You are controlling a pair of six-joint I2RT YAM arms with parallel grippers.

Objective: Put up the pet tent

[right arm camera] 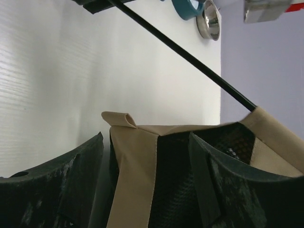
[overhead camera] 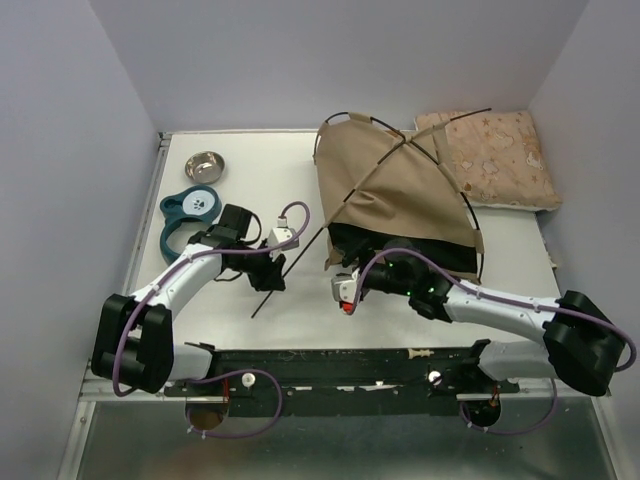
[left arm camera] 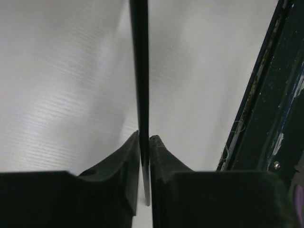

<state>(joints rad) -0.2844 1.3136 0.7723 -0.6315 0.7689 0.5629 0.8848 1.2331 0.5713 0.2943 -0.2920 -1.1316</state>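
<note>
Left hand (left arm camera: pixel 145 139) pinches the black pole (left arm camera: pixel 139 66); right hand (right arm camera: pixel 145 137) stands open around the pet tent (overhead camera: pixel 400 185) corner, near the middle of the desk (overhead camera: pixel 260 165). Flexed, the thin pole may slip free.

Top view looks down; close wrist views share the pole (right arm camera: pixel 190 59).

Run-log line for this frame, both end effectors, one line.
phase: tent setup | left end effector: shut on thin black flexible pole | right end effector: open, straddling corner of tan fabric pet tent
</note>
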